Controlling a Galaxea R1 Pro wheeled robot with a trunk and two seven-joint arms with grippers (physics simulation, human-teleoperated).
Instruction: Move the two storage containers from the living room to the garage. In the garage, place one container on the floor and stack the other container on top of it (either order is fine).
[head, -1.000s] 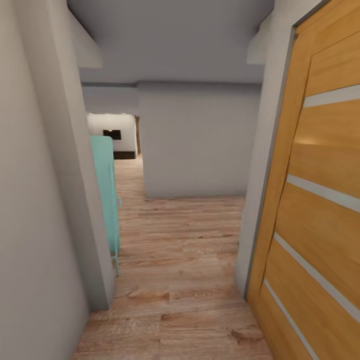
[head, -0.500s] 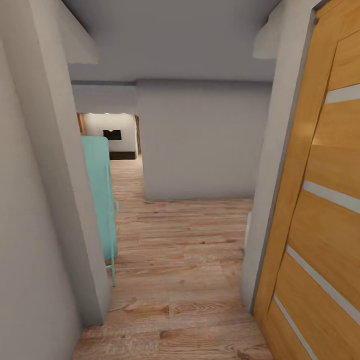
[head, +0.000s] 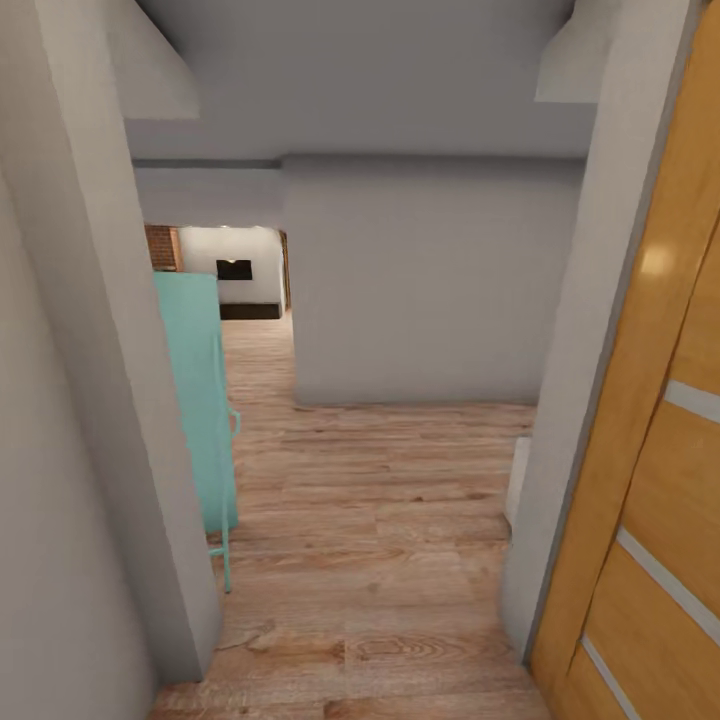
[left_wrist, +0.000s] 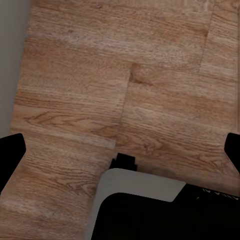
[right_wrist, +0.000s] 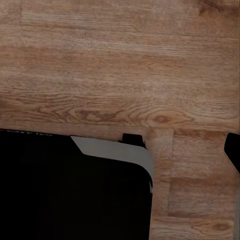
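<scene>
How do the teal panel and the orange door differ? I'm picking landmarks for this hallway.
The teal panel is plain and pale blue-green; the orange door is wood-grained with grey horizontal strips. The panel stands at the hallway's left, partly hidden behind a grey wall; the door is at the right, nearer the camera. Both stand upright above the wood floor.

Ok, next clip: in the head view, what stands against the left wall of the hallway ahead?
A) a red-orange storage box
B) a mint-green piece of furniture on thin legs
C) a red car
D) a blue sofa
B: a mint-green piece of furniture stands on thin legs beside the left wall, on the wood-plank floor.
</scene>
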